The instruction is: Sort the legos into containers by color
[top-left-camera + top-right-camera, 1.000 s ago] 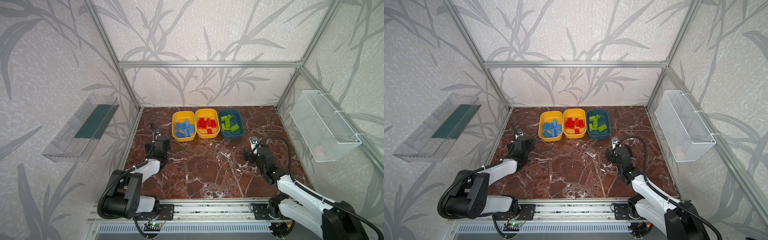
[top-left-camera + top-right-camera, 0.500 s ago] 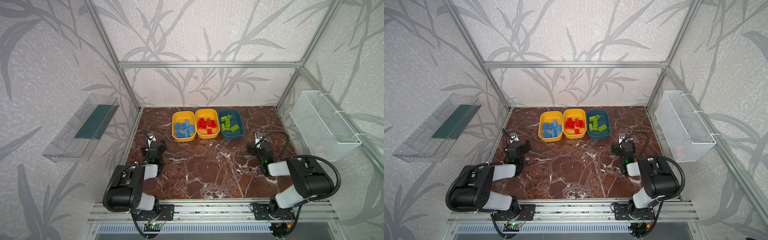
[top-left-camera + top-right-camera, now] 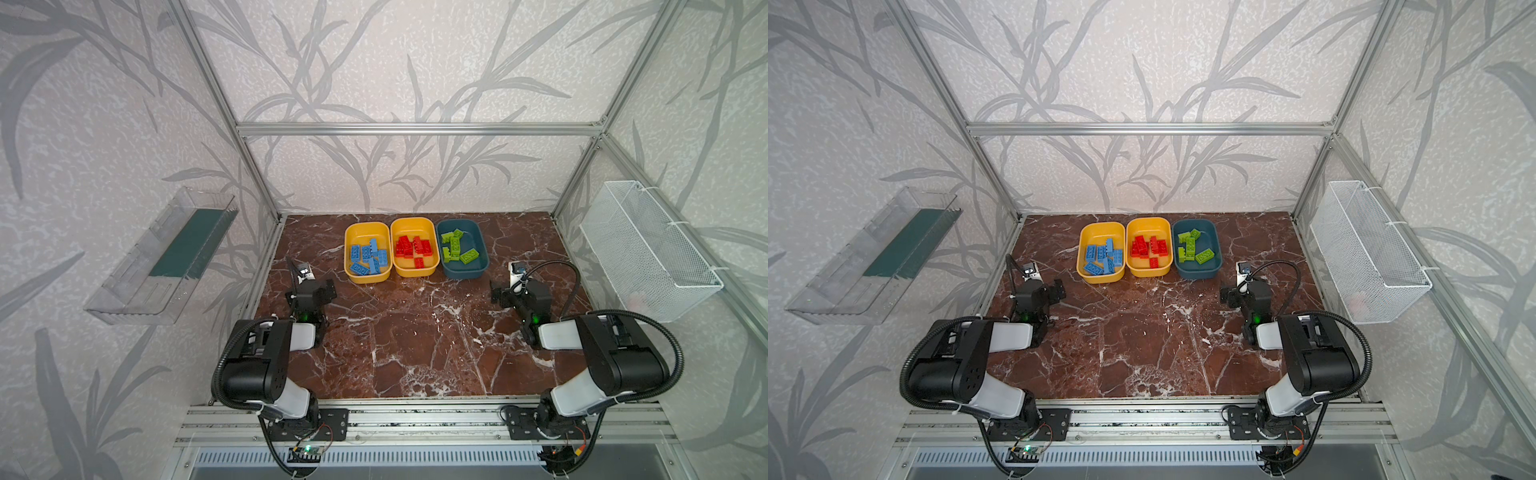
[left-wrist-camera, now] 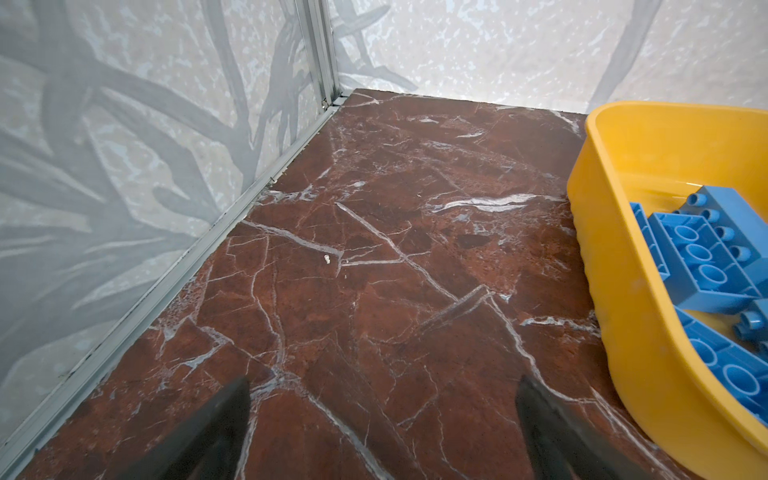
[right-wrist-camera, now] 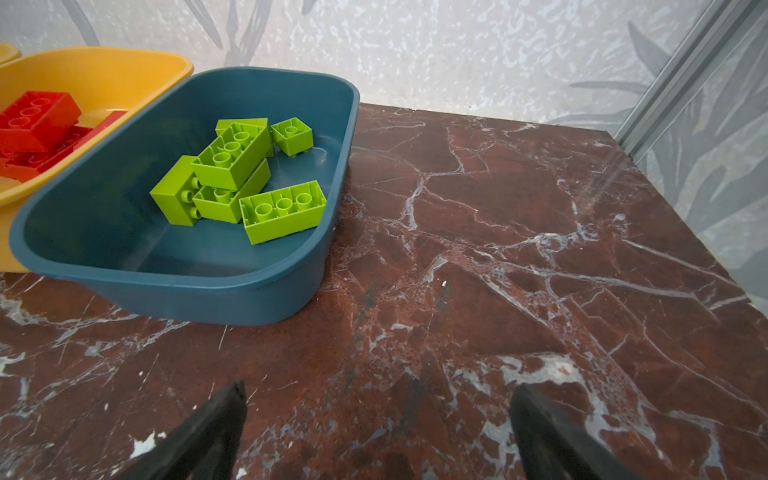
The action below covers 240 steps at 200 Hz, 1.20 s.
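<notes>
Top views show all legos [image 3: 368, 257] sorted by color into three tubs [image 3: 463, 272], so we judge it done, with left gripper [image 4: 382, 382] and right gripper [image 5: 379, 385] spread wide, empty.

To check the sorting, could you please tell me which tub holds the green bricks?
The dark teal tub, rightmost in the row, holds the green bricks; the left yellow tub has blue bricks, the middle yellow tub red bricks.
</notes>
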Available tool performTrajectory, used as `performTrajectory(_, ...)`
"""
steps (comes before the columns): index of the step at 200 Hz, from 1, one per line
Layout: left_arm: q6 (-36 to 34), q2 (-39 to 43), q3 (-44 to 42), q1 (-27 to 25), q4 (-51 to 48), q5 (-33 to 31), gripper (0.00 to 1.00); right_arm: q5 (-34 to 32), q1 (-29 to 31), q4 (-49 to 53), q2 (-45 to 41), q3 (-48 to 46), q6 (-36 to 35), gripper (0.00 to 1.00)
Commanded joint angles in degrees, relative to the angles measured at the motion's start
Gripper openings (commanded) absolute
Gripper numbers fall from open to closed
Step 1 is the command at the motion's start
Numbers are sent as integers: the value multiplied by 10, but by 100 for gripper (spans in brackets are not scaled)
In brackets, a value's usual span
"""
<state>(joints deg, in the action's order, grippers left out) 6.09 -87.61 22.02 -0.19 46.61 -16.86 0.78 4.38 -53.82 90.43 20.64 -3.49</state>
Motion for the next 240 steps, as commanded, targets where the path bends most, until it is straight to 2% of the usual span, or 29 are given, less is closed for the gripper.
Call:
performTrajectory(1, -2, 10, 11, 3, -11, 6, 99, 7, -1, -22, 3, 7, 1, 99)
performTrajectory(240, -3, 8, 10, 3, -6, 5, 99, 9, 1, -20, 4, 9, -3, 99)
